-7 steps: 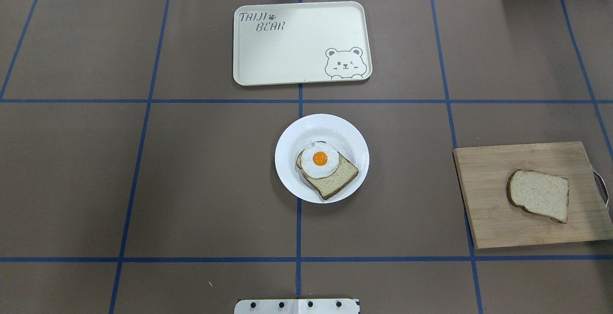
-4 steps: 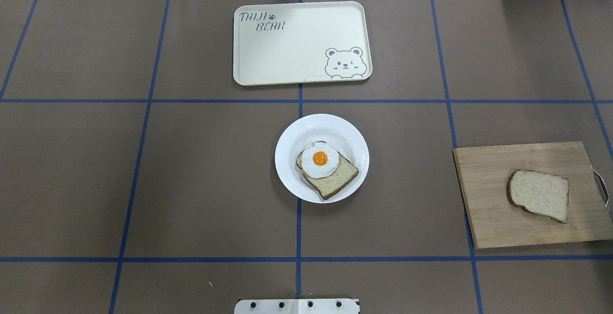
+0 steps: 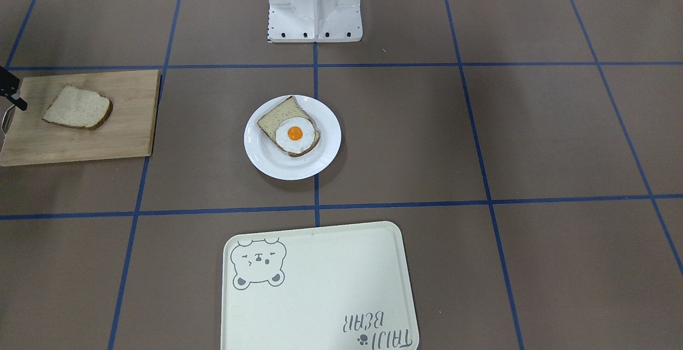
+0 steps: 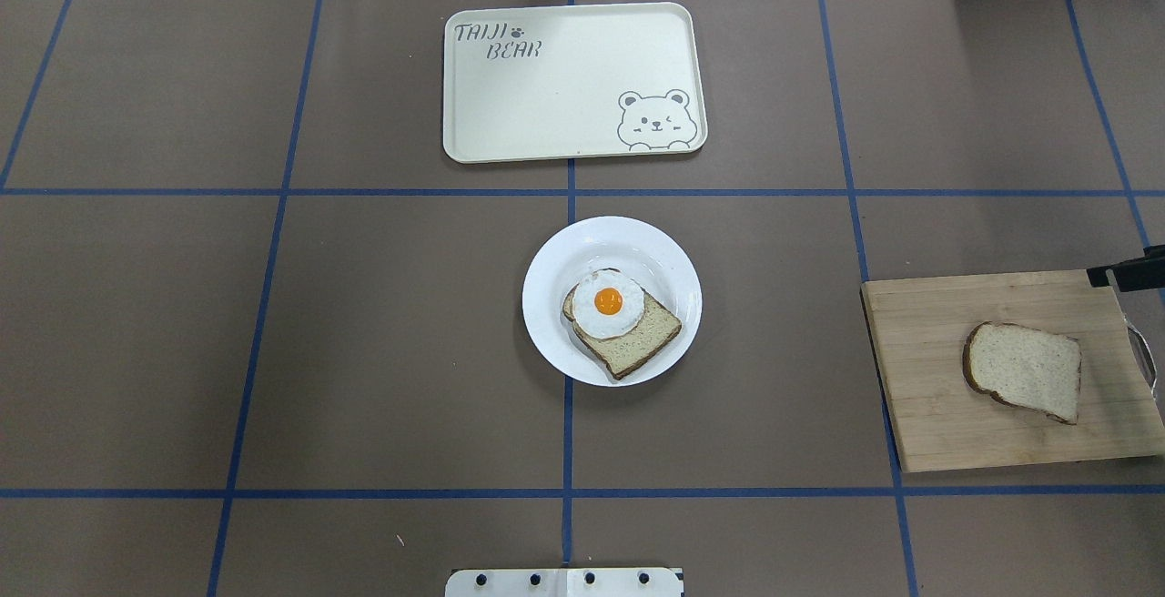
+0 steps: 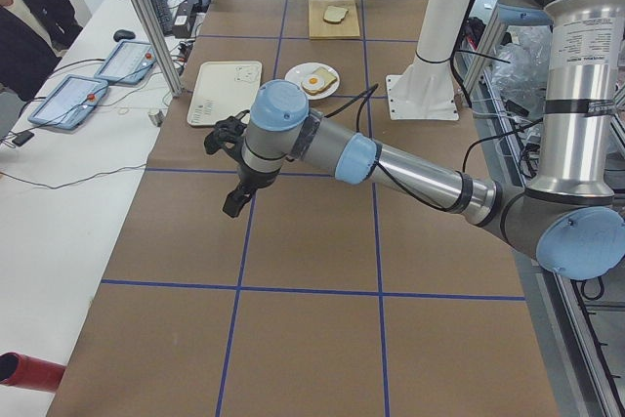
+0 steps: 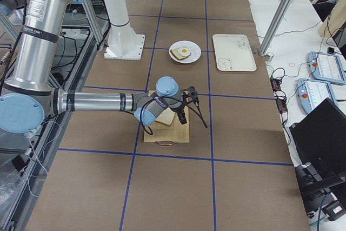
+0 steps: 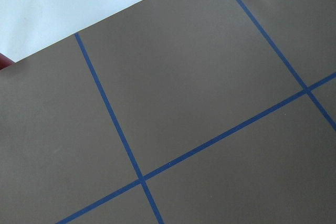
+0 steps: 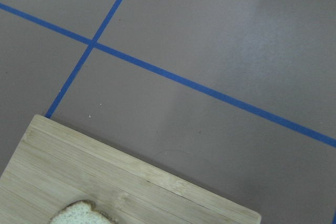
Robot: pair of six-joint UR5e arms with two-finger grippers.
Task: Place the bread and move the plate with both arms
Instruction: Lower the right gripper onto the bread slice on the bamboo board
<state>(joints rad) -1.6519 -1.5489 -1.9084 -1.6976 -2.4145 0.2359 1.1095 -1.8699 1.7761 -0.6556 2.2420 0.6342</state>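
The plain bread slice [image 4: 1024,383] lies on a wooden cutting board [image 4: 928,333] at the table's right; it also shows in the front view [image 3: 77,107] and at the bottom edge of the right wrist view [image 8: 79,214]. The white plate [image 4: 637,242] sits mid-table and holds an egg-topped slice [image 4: 608,303]. Only a black tip of my right gripper [image 4: 1127,277] shows, over the board's far right corner; it is open. My left gripper [image 5: 234,197] hangs over bare table far to the left, seen only from the side.
A cream bear tray [image 4: 573,78] lies beyond the plate at the table's far edge. The robot's white base [image 3: 315,3] stands at the near edge. A person [image 5: 24,17] and tablets [image 5: 73,100] are on a side bench beyond the far edge.
The black tip of my right gripper has come into the overhead view at the right edge, above the board's far corner. Bread, plate and tray have not moved.
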